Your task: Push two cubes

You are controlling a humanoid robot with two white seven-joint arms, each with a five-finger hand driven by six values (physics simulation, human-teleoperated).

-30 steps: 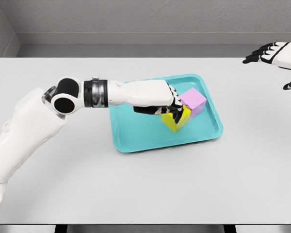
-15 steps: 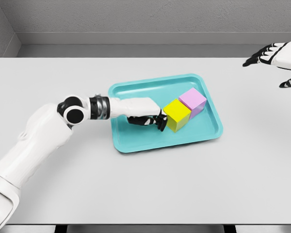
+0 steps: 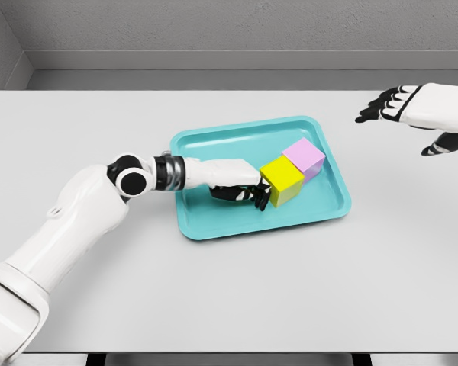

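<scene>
Left hand (image 3: 240, 185) low in the teal tray (image 3: 214, 225), fingers curled under, gripping nothing; knuckles against the near-left face of the yellow cube (image 3: 282, 181). Pink cube (image 3: 304, 158) sits just beyond the fingers, touching the yellow one. Judgement: push flat and straight through both cubes, keeping contact centred so the yellow one does not twist. Fingertips are dark and partly tucked; exact contact is hard to make out. Right hand (image 3: 412, 110) hovers far right, fingers spread, empty, cut off at the edge.
</scene>
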